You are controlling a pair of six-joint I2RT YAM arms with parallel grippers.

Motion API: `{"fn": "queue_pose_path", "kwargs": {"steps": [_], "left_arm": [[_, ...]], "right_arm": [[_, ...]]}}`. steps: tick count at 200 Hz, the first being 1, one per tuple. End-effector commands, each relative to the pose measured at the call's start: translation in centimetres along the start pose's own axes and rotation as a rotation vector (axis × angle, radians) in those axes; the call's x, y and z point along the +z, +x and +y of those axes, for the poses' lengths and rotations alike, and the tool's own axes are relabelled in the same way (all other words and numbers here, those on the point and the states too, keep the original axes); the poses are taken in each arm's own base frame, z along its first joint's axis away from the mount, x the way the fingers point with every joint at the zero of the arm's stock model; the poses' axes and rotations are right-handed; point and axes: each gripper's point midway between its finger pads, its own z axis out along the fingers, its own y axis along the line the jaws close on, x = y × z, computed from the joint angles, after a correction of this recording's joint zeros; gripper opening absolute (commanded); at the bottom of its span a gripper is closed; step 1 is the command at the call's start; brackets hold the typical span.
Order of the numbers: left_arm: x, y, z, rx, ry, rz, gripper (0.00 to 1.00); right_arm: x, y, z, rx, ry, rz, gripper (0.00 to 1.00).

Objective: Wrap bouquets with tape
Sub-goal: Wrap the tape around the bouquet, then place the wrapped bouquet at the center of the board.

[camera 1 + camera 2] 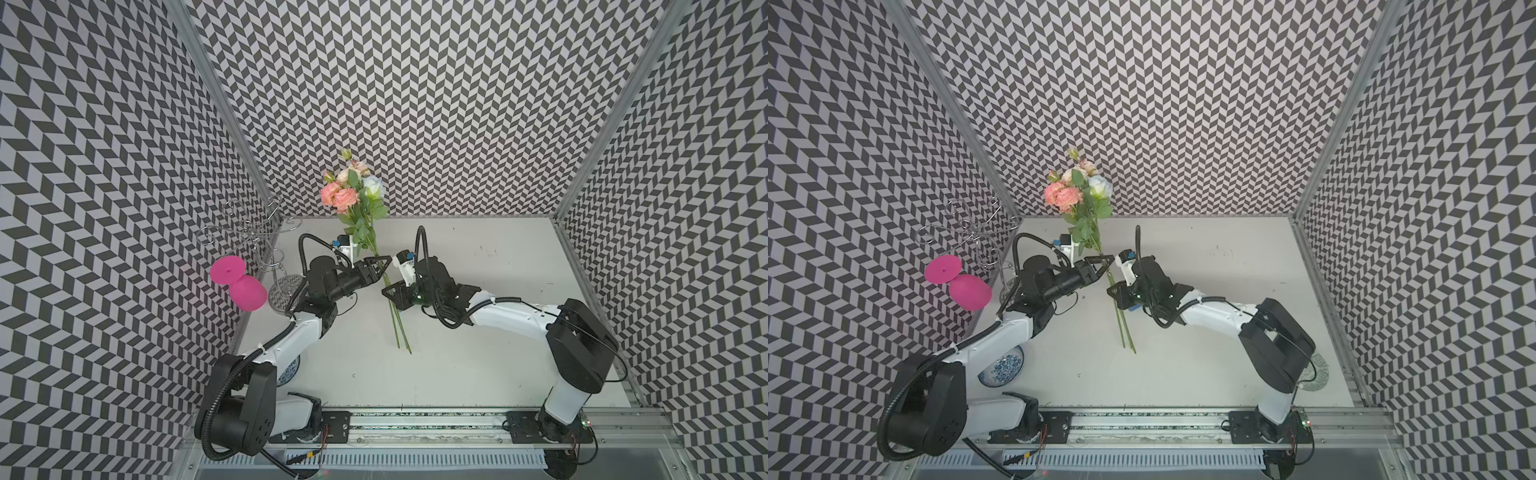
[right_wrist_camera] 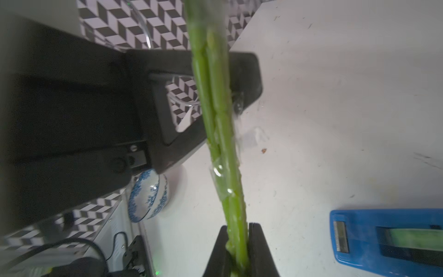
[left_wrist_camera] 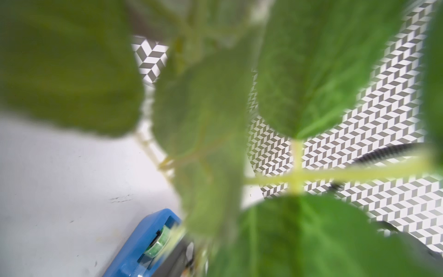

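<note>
Leaves [image 3: 299,72] are smushed against the left wrist lens. Right gripper [image 2: 237,232] is clamped on the bouquets [image 1: 361,216], tape dispenser [image 2: 388,242] on the table [image 1: 478,332] just right of them. Left gripper [image 1: 380,268] sits farther along the stems [image 2: 215,108], can't tell if it's open. I'd hold firm and smooth the clear strip [image 2: 221,182] flat

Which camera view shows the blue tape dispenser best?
The right wrist view: the tape dispenser is close and sharp, with cutter and roll visible. The left wrist view shows one end behind blurred leaves. In a top view only a blue sliver shows.
</note>
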Motion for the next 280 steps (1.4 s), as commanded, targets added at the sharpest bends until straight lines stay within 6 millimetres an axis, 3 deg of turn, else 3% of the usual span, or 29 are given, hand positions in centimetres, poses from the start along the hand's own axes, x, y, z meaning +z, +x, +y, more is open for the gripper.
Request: {"fn": "queue_pose_path", "kwargs": {"steps": [1,36,57,83,103,113,140,152,156,161,164,166,205,223,270,280], "left_arm": [[1.1,2.8,2.2,-0.010,-0.128,0.099,0.56],[1.6,4.0,3.9,-0.034,-0.213,0.129,0.56],[1.7,3.9,3.6,-0.037,-0.199,0.126,0.38],[1.4,3.4,3.3,-0.032,-0.202,0.102,0.36],[1.3,3.5,3.0,-0.028,-0.192,0.102,0.11],[1.3,3.6,3.1,-0.030,-0.187,0.107,0.00],[0.7,3.1,4.1,-0.018,-0.216,0.118,0.00],[0.2,2.6,5.2,-0.009,-0.253,0.128,0.00],[-0.1,2.6,5.9,-0.007,-0.274,0.137,0.00],[-0.3,2.5,6.6,0.002,-0.302,0.149,0.00],[-0.5,2.5,7.1,0.004,-0.324,0.157,0.00],[-0.6,2.5,7.5,0.010,-0.336,0.162,0.00],[-2.6,3.1,14.7,0.041,-0.601,0.254,0.00],[-2.5,3.8,17.1,-0.002,-0.690,0.309,0.00],[-2.9,2.5,21.3,0.040,-0.889,0.367,0.00],[-2.7,3.0,22.5,0.025,-0.918,0.418,0.00]], "right_arm": [[0.4,-2.8,2.8,-0.116,-0.003,-0.104,0.00],[0.6,-2.6,3.6,-0.119,-0.010,-0.113,0.00],[0.8,-2.1,3.5,-0.116,-0.019,-0.101,0.00],[1.1,-1.6,3.4,-0.126,-0.006,-0.087,0.00],[1.2,-1.5,3.6,-0.118,-0.020,-0.085,0.01],[1.4,-1.3,3.7,-0.112,-0.031,-0.079,0.08],[1.1,-1.4,3.1,-0.081,-0.030,-0.069,0.46],[0.3,-1.7,2.6,-0.072,-0.030,-0.081,0.62],[0.0,-1.8,2.4,-0.068,-0.032,-0.087,0.79],[-0.5,-2.0,2.2,-0.060,-0.035,-0.098,0.86],[-0.8,-2.2,1.9,-0.055,-0.035,-0.105,0.98],[-1.1,-2.2,1.8,-0.051,-0.034,-0.110,1.00],[-5.5,-3.1,-2.2,-0.009,-0.007,-0.173,0.99],[-7.0,-3.0,-4.0,-0.016,0.047,-0.186,0.99],[-8.3,-1.3,-6.5,-0.017,0.083,-0.157,0.99],[-8.2,-0.9,-6.7,-0.007,0.080,-0.147,0.99]]}}
